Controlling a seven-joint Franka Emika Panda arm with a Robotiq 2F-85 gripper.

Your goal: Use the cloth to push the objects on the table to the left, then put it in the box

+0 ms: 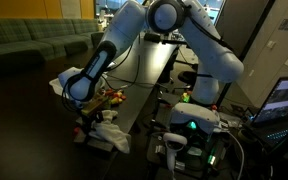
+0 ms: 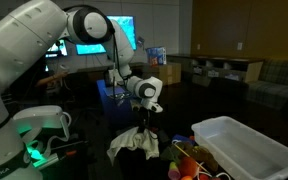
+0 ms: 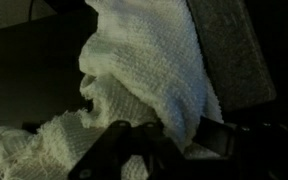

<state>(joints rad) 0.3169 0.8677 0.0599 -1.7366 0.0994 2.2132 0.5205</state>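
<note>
A white cloth (image 2: pixel 134 143) hangs from my gripper (image 2: pixel 144 126) over the dark table; it also shows in an exterior view (image 1: pixel 108 130) and fills the wrist view (image 3: pixel 144 70). My gripper (image 3: pixel 164 140) is shut on the cloth's top, with the cloth draped down and touching the table. Small colourful objects (image 2: pixel 189 160) lie on the table beside the cloth; they show as orange and yellow pieces in an exterior view (image 1: pixel 112 98). A clear plastic box (image 2: pixel 246 146) stands on the table beyond the objects.
A grey pad (image 3: pixel 229 50) lies beside the cloth in the wrist view. Monitors (image 2: pixel 94 45) glow behind the arm. A laptop (image 1: pixel 287 100) and the robot base (image 1: pixel 194 120) stand close by. Sofas sit in the background.
</note>
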